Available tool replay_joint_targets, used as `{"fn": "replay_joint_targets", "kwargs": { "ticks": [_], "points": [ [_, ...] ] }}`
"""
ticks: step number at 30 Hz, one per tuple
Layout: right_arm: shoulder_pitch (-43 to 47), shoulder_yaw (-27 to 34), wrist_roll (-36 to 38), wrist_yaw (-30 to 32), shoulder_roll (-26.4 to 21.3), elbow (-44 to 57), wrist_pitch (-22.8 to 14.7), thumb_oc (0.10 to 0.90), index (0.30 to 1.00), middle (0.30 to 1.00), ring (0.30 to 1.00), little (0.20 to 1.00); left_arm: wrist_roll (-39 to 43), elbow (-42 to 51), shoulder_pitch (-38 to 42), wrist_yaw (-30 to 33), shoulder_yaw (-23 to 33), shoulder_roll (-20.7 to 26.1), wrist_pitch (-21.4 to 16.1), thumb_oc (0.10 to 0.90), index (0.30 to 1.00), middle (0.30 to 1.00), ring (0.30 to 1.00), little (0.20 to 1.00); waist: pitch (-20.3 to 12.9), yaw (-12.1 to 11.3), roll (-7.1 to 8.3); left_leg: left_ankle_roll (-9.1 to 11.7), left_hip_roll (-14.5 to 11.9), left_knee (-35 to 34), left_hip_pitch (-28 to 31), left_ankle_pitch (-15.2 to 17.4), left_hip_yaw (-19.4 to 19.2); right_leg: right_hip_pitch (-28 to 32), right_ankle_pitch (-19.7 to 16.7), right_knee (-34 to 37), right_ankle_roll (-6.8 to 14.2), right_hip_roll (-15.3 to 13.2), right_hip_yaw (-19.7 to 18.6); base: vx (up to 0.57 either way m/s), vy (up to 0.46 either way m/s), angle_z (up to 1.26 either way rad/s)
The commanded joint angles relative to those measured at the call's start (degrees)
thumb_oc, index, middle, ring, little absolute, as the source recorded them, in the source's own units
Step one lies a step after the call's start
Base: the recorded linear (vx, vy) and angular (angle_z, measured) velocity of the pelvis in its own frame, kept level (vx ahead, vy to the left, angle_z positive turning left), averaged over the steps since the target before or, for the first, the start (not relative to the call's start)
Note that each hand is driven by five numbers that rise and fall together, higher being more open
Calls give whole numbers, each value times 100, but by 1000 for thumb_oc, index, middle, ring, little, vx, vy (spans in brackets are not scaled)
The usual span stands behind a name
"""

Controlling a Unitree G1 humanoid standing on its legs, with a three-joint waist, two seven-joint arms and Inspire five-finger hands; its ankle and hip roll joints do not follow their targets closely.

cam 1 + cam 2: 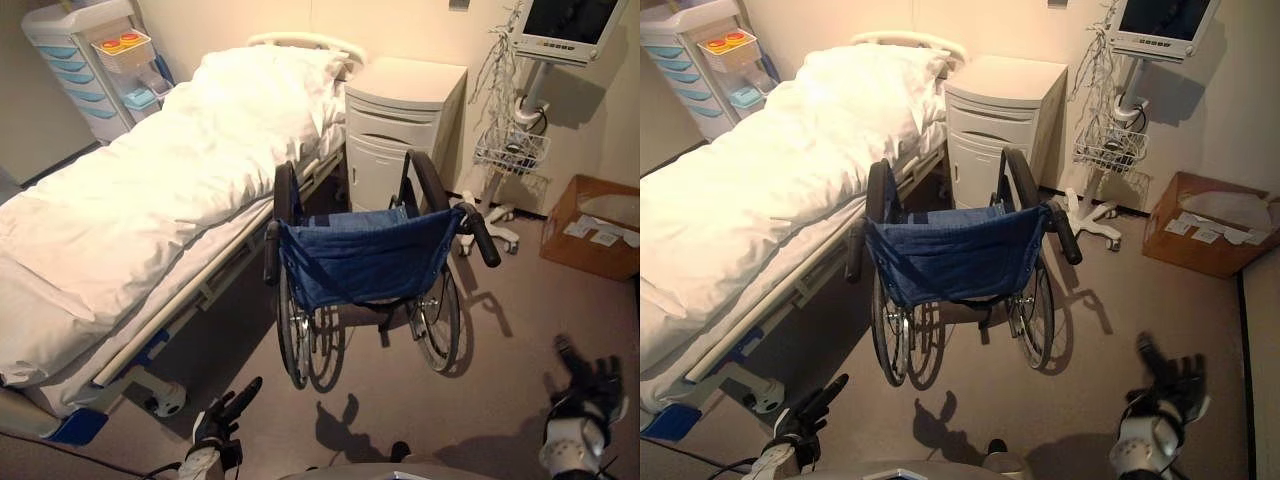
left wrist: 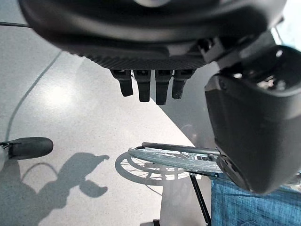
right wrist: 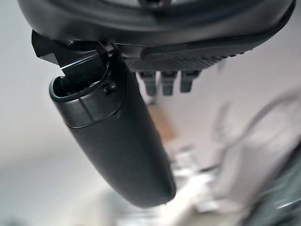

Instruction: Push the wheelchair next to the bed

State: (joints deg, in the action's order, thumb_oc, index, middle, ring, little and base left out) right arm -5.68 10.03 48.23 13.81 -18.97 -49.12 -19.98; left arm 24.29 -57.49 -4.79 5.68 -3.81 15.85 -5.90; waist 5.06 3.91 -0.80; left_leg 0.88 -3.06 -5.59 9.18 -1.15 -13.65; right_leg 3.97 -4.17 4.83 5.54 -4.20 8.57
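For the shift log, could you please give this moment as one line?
wheelchair: beside bed, not held | left hand: open, low, behind it | right hand: open, low, off to the right | contact: none

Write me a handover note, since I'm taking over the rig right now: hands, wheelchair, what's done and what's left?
Left hand: open, low, holding nothing.
Right hand: open, low, holding nothing.
Wheelchair: blue seat back faces the robot, standing beside the bed, in front of the bedside cabinet. Neither hand is on its push handles.
Done: wheelchair looks to be next to the bed.
Left: check the placement; nudge closer if needed.
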Motion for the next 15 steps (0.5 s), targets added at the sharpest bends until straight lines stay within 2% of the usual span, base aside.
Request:
{"fn": "replay_joint_targets", "kwargs": {
  "ticks": [1,4,7,12,15],
  "points": [
    [460,-73,-1074,56,-43,-258,-42,800,900,900,900,900,-237,-78,346,30,-45,185,-733,800,900,900,900,900,153,-16,113,-118,310,368,-250,489,59,-40,724,-683,-19,221,101,-40,-40,5],
    [332,-337,-1582,-138,134,-1196,203,800,900,900,900,900,-340,-203,324,-25,-190,73,-983,800,900,900,900,900,220,-33,104,-111,280,422,-271,502,89,-9,754,-671,-60,253,118,-45,-32,4],
    [231,-709,-2089,-328,266,-1474,492,800,900,900,900,900,-355,-333,297,-202,-308,-3,-1001,800,900,900,900,900,260,-19,85,-102,263,470,-277,514,102,8,768,-670,-89,268,121,-33,-8,4],
    [136,-1410,-3068,-786,489,-1655,872,800,900,900,900,900,-253,-501,259,-614,-438,-165,-817,800,900,900,900,900,299,1,58,-89,256,544,-300,525,121,23,788,-675,-122,275,133,-13,5,-1],
    [145,-1804,-3422,-972,550,-1672,870,800,900,900,900,900,-380,-624,261,-810,-525,-227,-620,800,900,900,900,900,291,-9,49,-77,257,549,-306,527,154,37,811,-678,-130,268,157,0,0,0]
  ]
}}
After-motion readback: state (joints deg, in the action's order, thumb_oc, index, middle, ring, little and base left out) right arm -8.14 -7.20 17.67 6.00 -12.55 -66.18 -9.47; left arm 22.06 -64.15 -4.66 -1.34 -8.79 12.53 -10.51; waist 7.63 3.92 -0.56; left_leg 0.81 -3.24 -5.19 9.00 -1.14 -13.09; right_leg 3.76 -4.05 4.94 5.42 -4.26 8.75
